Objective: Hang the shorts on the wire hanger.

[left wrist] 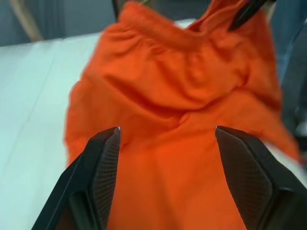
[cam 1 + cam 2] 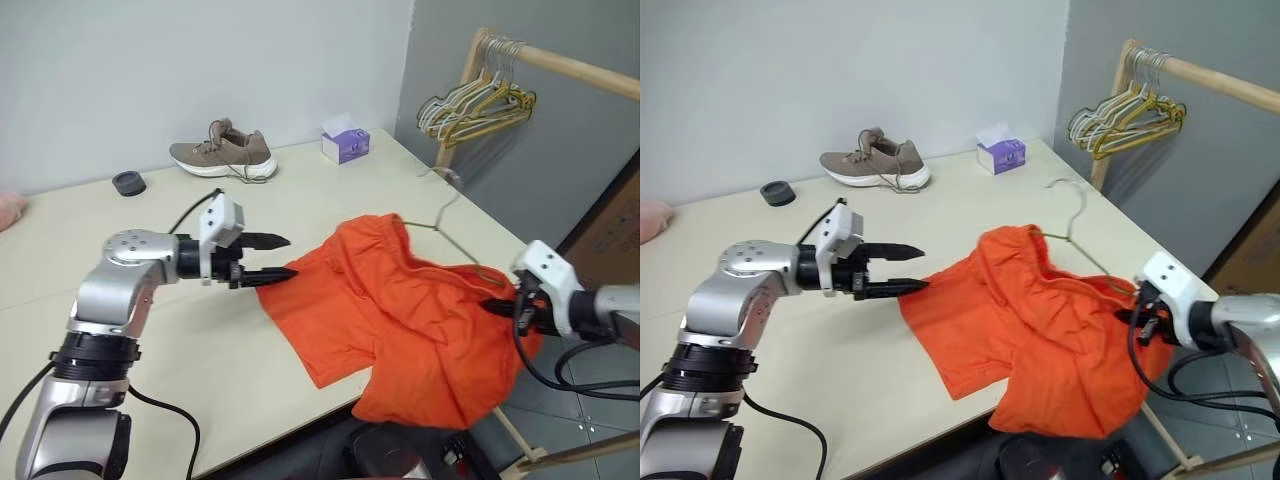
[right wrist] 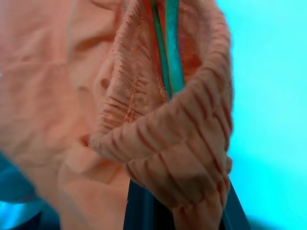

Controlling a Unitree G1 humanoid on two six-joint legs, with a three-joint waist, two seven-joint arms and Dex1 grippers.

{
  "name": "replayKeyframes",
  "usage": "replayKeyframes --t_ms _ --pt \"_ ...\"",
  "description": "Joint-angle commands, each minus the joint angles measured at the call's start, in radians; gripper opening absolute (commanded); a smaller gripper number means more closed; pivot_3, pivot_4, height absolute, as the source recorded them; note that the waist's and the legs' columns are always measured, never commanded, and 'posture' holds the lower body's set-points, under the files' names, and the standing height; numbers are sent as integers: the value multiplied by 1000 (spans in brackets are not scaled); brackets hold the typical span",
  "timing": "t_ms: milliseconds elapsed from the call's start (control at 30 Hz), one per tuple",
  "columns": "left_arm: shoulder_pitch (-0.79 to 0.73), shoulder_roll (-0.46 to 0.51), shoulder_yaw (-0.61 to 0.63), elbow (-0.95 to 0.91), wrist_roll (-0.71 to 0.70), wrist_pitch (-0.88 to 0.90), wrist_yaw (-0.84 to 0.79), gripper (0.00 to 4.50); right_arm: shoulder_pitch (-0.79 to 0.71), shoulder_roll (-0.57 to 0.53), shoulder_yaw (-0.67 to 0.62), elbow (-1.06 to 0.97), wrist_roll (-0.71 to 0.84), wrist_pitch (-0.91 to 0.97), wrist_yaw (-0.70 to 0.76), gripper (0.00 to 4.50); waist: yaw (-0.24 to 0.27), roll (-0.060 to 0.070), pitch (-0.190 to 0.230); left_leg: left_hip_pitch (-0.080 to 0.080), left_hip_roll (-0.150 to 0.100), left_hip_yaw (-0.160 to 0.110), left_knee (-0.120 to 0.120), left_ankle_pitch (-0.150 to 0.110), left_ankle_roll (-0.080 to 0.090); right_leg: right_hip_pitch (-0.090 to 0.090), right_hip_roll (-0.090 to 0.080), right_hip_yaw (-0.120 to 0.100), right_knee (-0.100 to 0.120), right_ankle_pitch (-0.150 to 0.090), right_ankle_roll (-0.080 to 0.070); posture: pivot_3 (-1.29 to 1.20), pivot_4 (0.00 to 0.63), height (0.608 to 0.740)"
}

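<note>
Reading off my feeds from near to far. Left claw [image 2: 282, 256] is nearest, hovering over the desk [image 2: 120, 300] with its jaws spread wide and nothing between them; the lower fingertip sits right at the near-left edge of the shorts [image 2: 400, 310], and I cannot tell whether it touches the cloth. Left wrist view confirms both fingers [image 1: 103, 163] apart with orange fabric beyond them. Shorts lie crumpled across the desk's right front corner, one part drooping over the edge. Right claw [image 2: 503, 307] is clamped shut on the gathered waistband at the desk's right edge; in the right wrist view the bunched elastic sits between its fingers with two thin wires running up behind it. Wire hanger [image 2: 452, 240] lies on the desk partly inside the shorts, its hook end sticking out toward the far right. Further back: a brown shoe [image 2: 225, 152], a small dark round object [image 2: 129, 183], a purple tissue box [image 2: 345, 143], and bunched hangers [image 2: 480, 108] on a wooden rack.
</note>
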Motion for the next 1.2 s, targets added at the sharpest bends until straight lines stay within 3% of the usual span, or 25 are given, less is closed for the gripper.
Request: replayKeyframes --t_ms 33,167,467,700,1000,1200 --pt "-38 -56 -35 -91 -27 68 77 3468 29 47 -208 -58 14 148 -97 0 -1 0 0 0 0 0 0 0 0 0 0 0 0 0 0 -497 0 740" --pt "-76 -120 -79 -132 -6 70 146 4475 68 68 -336 -81 -1 267 -170 0 -10 0 0 0 -3 0 0 0 0 0 0 0 0 0 0 -520 0 740" --pt "-134 -209 -163 -169 93 12 276 4492 -30 68 -515 -19 -66 433 -324 0 -44 3 -2 0 -3 2 -1 0 0 0 1 0 -1 0 0 -539 19 740" --pt "-158 -239 -180 -172 123 -9 310 4492 -239 28 -497 98 -119 449 -431 0 -66 6 0 0 -3 3 -3 0 0 1 2 1 -1 -2 -1 -531 41 740" --pt "-180 -274 -197 -178 123 -3 328 4492 -526 -41 -401 461 -154 443 -519 0 -68 9 11 6 -5 9 -4 -1 1 2 2 7 -2 -2 -1 -523 62 740" --pt "-210 -302 -199 -187 113 33 351 4492 -641 -69 -341 628 -156 452 -548 0 -69 12 18 9 -5 14 -7 -2 3 3 2 16 -2 -2 -1 -517 63 740"
